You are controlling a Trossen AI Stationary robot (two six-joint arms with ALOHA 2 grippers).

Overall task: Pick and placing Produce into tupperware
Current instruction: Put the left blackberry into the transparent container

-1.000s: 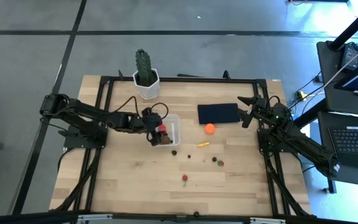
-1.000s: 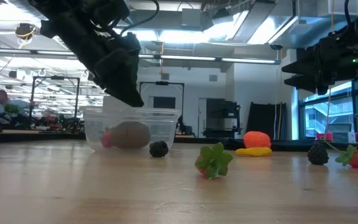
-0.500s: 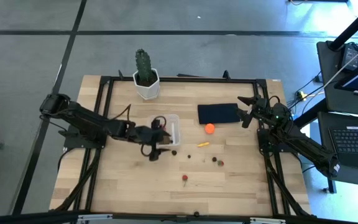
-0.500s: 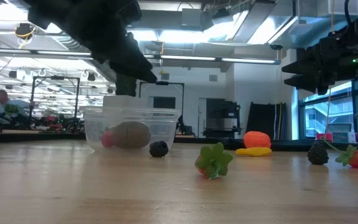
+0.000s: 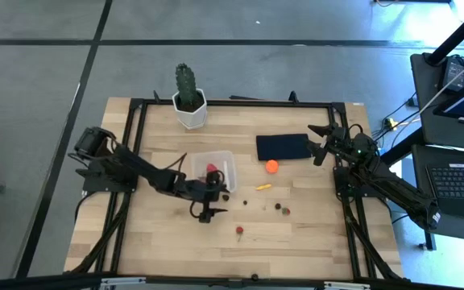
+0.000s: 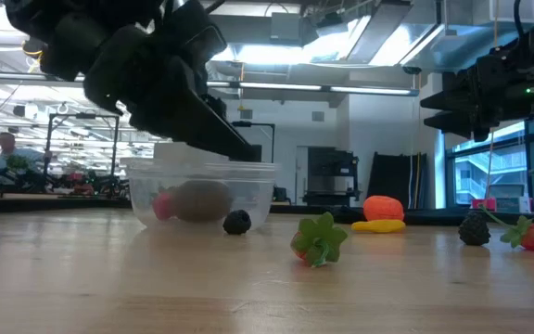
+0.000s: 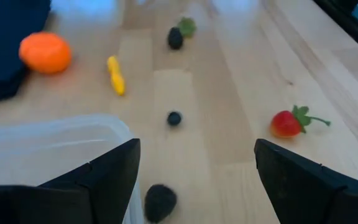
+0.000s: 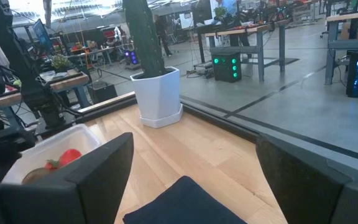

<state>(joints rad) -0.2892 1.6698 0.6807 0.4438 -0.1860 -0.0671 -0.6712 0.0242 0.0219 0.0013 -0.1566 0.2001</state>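
Left gripper (image 5: pixel 209 211) over bench (image 5: pixel 167 242), dark arm covering tupperware's (image 5: pixel 216 163) near-left corner in high view. Low view: arm blocks upper part of tupperware (image 6: pixel 202 195); brown lump (image 6: pixel 199 200) and red piece (image 6: pixel 164 206) blur behind clear wall. Left wrist view: tupperware (image 7: pixel 48 146) cut by picture edge, dark berry (image 7: pixel 160 202) soft, half lost between fingers (image 7: pixel 104 180). Small dark pieces near strawberry (image 5: pixel 238 231) too tiny to identify from above. Right wrist view: navy rectangle (image 8: pixel 185 202) cut off at picture edge.

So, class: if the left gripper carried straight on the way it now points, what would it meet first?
Probably the dark berry lying between the open left gripper's fingers, beside the tupperware; a smaller berry lies farther along. Depth is uncertain.
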